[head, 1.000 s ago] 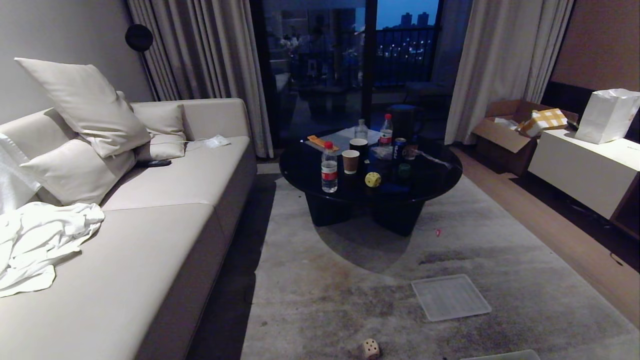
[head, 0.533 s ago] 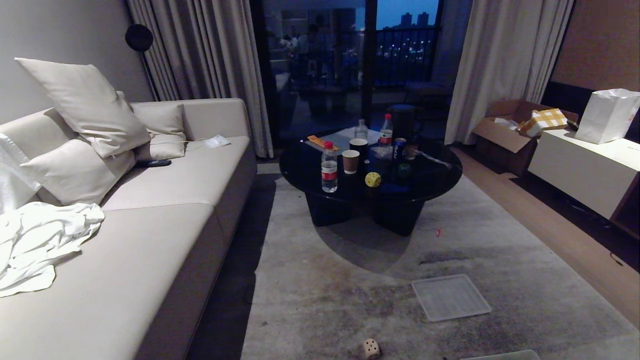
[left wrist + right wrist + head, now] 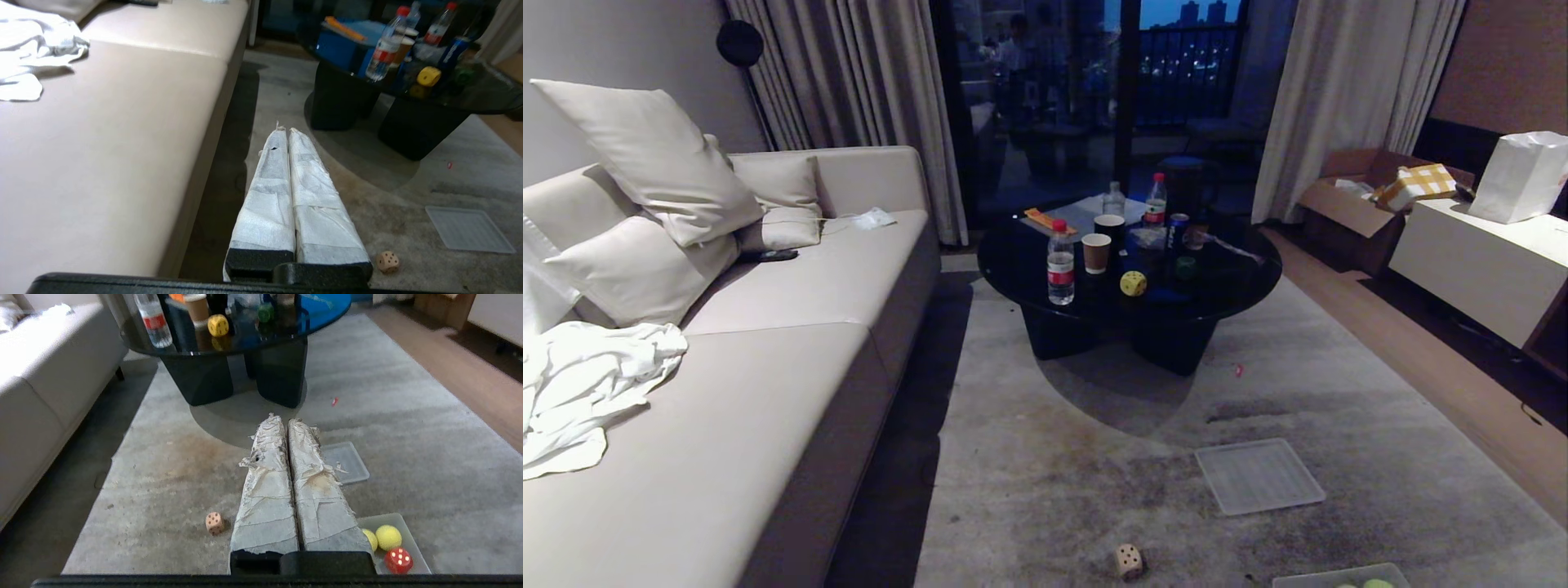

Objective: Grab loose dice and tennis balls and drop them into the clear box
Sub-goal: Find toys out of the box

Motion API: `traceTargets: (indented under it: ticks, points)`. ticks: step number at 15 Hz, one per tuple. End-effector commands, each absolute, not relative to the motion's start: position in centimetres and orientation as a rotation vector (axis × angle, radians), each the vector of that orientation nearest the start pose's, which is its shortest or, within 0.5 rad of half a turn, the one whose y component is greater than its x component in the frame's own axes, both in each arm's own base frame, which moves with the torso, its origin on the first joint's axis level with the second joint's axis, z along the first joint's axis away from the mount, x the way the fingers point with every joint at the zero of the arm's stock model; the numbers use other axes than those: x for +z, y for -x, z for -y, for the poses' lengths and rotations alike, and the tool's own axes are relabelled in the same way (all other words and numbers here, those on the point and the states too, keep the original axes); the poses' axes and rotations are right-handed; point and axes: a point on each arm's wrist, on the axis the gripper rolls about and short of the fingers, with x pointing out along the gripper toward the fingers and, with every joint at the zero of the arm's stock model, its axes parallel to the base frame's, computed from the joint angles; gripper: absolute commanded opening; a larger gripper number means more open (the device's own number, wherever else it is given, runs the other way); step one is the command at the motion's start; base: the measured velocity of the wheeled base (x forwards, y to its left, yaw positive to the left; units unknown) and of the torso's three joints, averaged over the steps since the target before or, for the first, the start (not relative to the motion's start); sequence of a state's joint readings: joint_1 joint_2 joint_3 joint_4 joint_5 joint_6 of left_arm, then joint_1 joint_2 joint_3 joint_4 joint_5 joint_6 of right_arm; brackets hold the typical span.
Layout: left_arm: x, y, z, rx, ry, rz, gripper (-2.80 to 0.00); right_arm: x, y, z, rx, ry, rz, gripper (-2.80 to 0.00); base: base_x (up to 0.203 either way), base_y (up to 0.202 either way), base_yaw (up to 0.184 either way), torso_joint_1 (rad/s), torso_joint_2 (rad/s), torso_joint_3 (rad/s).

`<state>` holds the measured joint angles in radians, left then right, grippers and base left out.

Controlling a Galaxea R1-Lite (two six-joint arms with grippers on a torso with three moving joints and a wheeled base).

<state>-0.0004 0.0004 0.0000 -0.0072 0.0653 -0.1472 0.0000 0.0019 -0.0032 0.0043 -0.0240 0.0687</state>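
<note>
A tan die (image 3: 1129, 561) (image 3: 387, 261) (image 3: 214, 522) lies on the rug near me. The clear box (image 3: 1339, 576) (image 3: 402, 522) sits to its right at the view's lower edge, holding two tennis balls (image 3: 388, 537) (image 3: 1377, 584) and a red die (image 3: 398, 560). A yellow die (image 3: 1133, 282) (image 3: 428, 76) (image 3: 217, 325) rests on the black round table (image 3: 1241, 286), with a dark green die (image 3: 1185, 265) (image 3: 265, 312) behind it. My left gripper (image 3: 284, 130) and my right gripper (image 3: 282, 419) are both shut and empty, held above the rug, apart from all of these.
The flat ribbed lid (image 3: 1258, 475) lies on the rug between box and table. Bottles (image 3: 1060, 263), cups (image 3: 1096, 252) and a can crowd the table. A sofa (image 3: 768, 367) with a white cloth (image 3: 580, 384) runs along the left; a low white cabinet (image 3: 1478, 269) and a cardboard box (image 3: 1347, 208) stand right.
The whole head view has shifted downward, so the scene sits higher in the picture and the clear box with its balls has come into sight. Nothing in the room has moved.
</note>
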Motion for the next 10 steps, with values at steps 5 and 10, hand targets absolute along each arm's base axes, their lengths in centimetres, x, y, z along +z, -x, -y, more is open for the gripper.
traceTargets:
  ticks: [5,10]
  points:
    - [7.63,2.29,-0.15,0.065,0.15,0.013,-2.8,7.59,2.29,0.06,-0.025,-0.069,-0.002,-2.8,0.0,0.0,0.0,0.001,0.0,-0.191]
    - [7.63,2.29,-0.15,0.065,0.149,0.013,-2.8,7.59,2.29,0.06,-0.025,-0.069,-0.002,-2.8,0.0,0.0,0.0,0.002,0.0,-0.199]
